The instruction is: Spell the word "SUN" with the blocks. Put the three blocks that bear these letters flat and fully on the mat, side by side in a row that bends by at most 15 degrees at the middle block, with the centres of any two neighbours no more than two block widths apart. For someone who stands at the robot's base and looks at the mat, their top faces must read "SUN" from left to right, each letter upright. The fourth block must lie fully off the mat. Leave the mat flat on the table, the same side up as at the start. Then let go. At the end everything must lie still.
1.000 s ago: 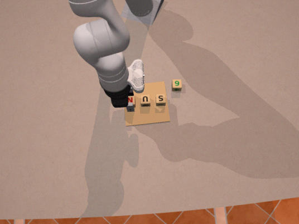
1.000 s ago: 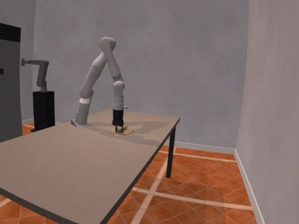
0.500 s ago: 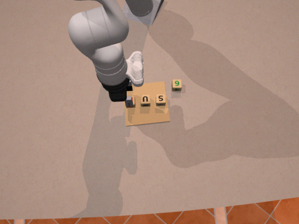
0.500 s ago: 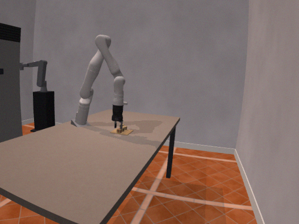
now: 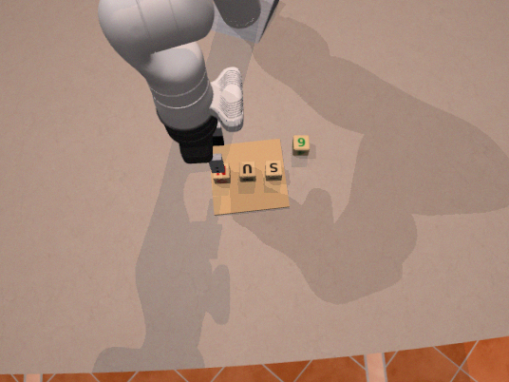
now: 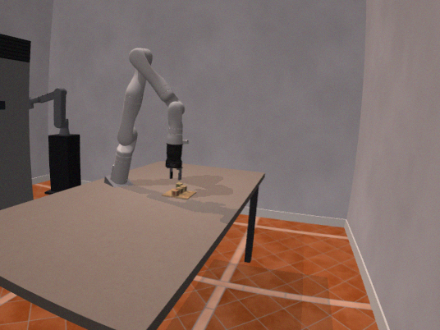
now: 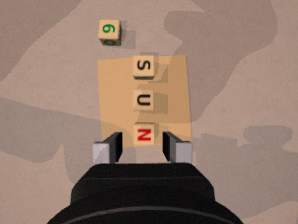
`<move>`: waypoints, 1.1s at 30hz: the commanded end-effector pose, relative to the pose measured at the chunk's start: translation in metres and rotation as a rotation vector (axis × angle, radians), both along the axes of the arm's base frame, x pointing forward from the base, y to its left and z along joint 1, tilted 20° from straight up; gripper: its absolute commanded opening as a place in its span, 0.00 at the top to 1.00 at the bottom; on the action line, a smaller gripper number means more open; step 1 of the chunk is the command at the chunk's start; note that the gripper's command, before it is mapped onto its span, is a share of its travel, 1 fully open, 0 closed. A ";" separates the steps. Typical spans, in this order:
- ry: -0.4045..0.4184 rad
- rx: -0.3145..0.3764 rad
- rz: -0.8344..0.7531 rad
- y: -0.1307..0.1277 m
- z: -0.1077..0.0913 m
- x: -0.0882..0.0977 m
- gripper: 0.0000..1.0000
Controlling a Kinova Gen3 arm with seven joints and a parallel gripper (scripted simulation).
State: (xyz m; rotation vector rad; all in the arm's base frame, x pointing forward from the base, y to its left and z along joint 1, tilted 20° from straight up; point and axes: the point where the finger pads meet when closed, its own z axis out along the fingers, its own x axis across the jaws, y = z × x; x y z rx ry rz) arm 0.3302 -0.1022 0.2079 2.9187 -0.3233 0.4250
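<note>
From above, our spread claw partly hides the N block; its letter's top points away from our base.

A second, gray robot arm stands atop a black pedestal at the left of the exterior frame, beside a tall dark cabinet cut off by the frame's edge. Plain gray walls rise behind, above orange floor tiles crossed by pale strips.
</note>
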 end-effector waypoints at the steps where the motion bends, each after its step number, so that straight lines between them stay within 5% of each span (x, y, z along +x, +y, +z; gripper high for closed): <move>1: -0.011 0.000 0.001 0.001 0.006 0.001 0.13; 4: -0.011 0.000 0.001 0.001 0.006 0.001 0.13; 5: -0.011 0.000 0.001 0.001 0.006 0.001 0.00; 33: -0.011 0.000 0.001 0.002 0.011 -0.001 0.00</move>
